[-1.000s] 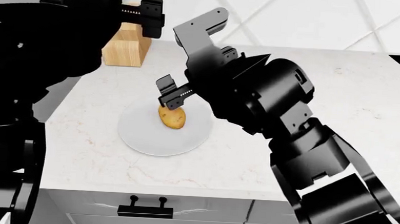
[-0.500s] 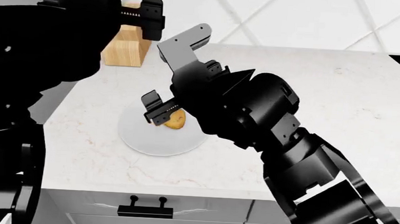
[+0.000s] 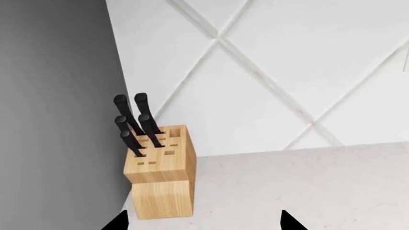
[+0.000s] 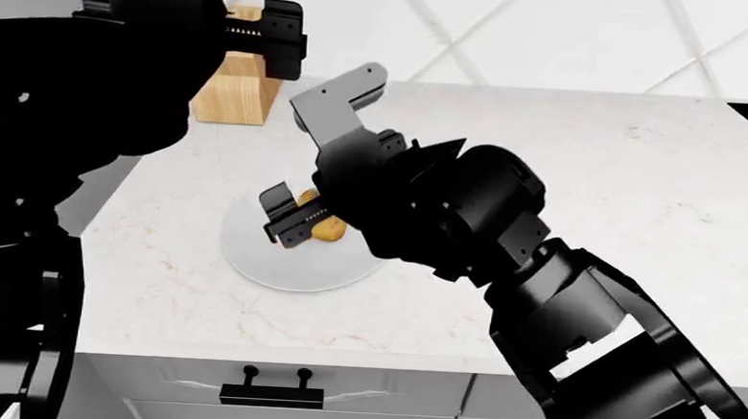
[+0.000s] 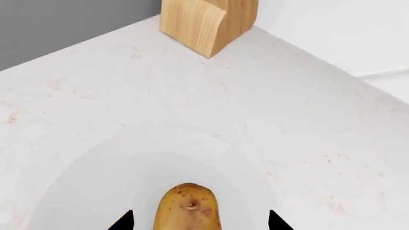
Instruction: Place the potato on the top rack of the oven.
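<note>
The potato [image 4: 332,230], small and yellow-tan, lies on a white plate [image 4: 268,262] on the marble counter. My right gripper [image 4: 312,224] is lowered over it and open. In the right wrist view the potato [image 5: 188,208] sits between the two dark fingertips with gaps on both sides, on the plate [image 5: 96,182]; the right gripper [image 5: 199,223] is not touching it. My left gripper [image 4: 280,37] hangs open and empty above the counter's back left, in front of the knife block. The oven is out of view.
A wooden knife block [image 3: 160,177] with several black handles stands in the back left corner by the tiled wall, also seen as the block [image 4: 237,87] from the head. Drawer fronts with a black handle [image 4: 272,393] run below the counter's front edge.
My right arm has come down and to the left, bringing its open fingers around the potato, which it now partly covers. The left arm has hardly moved.
</note>
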You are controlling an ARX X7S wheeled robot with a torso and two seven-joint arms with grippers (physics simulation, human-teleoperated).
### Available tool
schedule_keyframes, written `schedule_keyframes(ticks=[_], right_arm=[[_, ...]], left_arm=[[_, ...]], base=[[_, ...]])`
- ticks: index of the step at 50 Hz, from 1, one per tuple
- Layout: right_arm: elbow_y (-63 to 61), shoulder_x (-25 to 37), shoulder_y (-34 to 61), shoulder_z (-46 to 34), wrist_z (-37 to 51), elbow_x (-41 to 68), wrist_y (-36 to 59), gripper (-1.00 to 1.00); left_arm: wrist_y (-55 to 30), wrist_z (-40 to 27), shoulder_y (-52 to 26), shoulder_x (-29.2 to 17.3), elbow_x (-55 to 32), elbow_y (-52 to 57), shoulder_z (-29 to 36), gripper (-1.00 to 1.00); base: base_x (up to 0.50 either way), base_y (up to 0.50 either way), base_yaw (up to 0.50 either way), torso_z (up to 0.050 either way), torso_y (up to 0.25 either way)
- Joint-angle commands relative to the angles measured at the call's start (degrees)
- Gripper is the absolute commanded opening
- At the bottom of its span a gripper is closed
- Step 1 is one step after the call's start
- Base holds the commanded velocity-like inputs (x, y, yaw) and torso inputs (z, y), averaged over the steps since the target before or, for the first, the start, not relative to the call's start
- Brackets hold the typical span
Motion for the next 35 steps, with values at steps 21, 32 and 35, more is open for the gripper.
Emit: schedule_keyframes(ticks=[21,32,35], right_arm=[[5.4,-0.4,1.0,-5.9,-1.1,3.9,-5.3,1.00],[8.0,-0.4,1.3,-8.2,-1.9,5.2,-7.8,1.00],[9.0,-0.6,1.3,-9.2,-2.4,5.7,-8.8,1.00]], left_arm=[[2.5,1.4,0.5,-0.7,0.5,-1.9,1.4,1.00],[2.4,0.9,0.6,-0.3,0.1,-1.6,1.6,1.00],[2.6,1.0,0.8,-0.5,0.1,-1.7,1.6,1.00]], base=[[0.00,0.00,0.00,0.000,0.000],[0.00,0.00,0.00,0.000,0.000],[0.00,0.00,0.00,0.000,0.000]])
